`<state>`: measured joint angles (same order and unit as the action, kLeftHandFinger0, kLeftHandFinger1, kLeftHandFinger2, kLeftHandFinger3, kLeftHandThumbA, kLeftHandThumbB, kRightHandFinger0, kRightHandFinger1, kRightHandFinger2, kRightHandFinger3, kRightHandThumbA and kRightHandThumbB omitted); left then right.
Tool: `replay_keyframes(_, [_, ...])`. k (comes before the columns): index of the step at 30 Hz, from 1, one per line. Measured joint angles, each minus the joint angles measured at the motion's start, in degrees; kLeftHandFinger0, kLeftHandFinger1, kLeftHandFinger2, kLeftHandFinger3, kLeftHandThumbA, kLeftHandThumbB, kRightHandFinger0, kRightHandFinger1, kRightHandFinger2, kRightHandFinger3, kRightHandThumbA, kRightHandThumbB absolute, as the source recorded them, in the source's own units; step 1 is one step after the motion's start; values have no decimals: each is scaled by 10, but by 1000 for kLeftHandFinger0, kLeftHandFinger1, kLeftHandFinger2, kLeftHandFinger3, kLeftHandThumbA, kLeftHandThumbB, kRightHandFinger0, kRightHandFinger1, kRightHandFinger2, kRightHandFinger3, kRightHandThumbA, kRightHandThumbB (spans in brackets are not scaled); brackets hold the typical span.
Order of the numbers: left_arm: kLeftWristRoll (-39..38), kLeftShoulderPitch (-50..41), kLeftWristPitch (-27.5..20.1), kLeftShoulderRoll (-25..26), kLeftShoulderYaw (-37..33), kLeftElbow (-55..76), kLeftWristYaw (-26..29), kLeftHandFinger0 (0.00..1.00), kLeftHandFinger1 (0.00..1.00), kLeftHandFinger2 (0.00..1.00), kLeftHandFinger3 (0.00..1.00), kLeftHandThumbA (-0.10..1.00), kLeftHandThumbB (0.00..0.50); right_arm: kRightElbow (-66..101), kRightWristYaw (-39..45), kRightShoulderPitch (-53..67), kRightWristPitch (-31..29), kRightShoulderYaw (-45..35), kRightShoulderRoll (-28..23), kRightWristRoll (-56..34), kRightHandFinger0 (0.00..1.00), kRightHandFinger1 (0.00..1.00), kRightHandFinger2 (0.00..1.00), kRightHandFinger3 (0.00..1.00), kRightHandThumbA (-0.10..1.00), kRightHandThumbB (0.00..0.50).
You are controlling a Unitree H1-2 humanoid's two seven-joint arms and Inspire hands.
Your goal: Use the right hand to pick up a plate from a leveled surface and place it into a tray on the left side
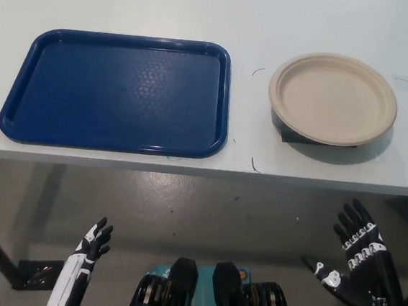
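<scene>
Quickly: we have nothing grasped yet. Our right hand hangs below the near table edge at lower right, fingers spread wide and pointing up, holding nothing. Our left hand rests at lower left, also below the edge, fingers apart, empty.

On the table the plate sits on the right side, beige, round, upright, so no long axis to worry about. It rests on a small dark block that peeks out under its near-left rim, so the rim looks raised off the table. We judge that gap gives the fingers room to get under the edge.

Key relation: the plate lies up and slightly left of our right hand, well apart from it, with the table edge between them. Our right hand is clearly the nearer one; the left is far across. We judge the reach goes forward and up over the edge, then onto the near rim.

The tray is blue, rectangular, long axis running left to right, lying left of the plate with a bare strip of table between them. Nothing in it. Placement means carrying the plate leftward across that strip.

Risk, as we see it: the plate may slide off its block when touched.
</scene>
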<state>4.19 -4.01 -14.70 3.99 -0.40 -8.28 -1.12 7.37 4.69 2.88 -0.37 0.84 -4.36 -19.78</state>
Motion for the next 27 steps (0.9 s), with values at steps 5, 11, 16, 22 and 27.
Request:
replay_keyframes(5, [0, 0, 0, 0, 0, 0, 0, 1000, 1000, 1000, 1000, 1000, 65, -3, 0, -5, 30, -9, 0, -51, 1000, 1000, 1000, 1000, 1000, 316])
replay_keyframes(11, [3, 0, 0, 0, 0, -1, 0, 1000, 1000, 1000, 1000, 1000, 47, -12, 0, -14, 68, -28, 4, -121, 1000, 1000, 1000, 1000, 1000, 322])
replay_keyframes(16, [7, 0, 0, 0, 0, -1, 0, 1000, 1000, 1000, 1000, 1000, 40, -22, -1, -24, 98, -45, 8, -175, 1000, 1000, 1000, 1000, 1000, 335])
replay_keyframes(22, [11, 0, 0, 0, 0, -1, 0, 1000, 1000, 1000, 1000, 1000, 30, -38, -3, -43, 132, -69, 21, -239, 1000, 1000, 1000, 1000, 1000, 360])
replay_keyframes(27, [14, 0, 0, 0, 0, -1, 0, 1000, 1000, 1000, 1000, 1000, 32, -57, -3, -66, 160, -90, 30, -291, 1000, 1000, 1000, 1000, 1000, 396])
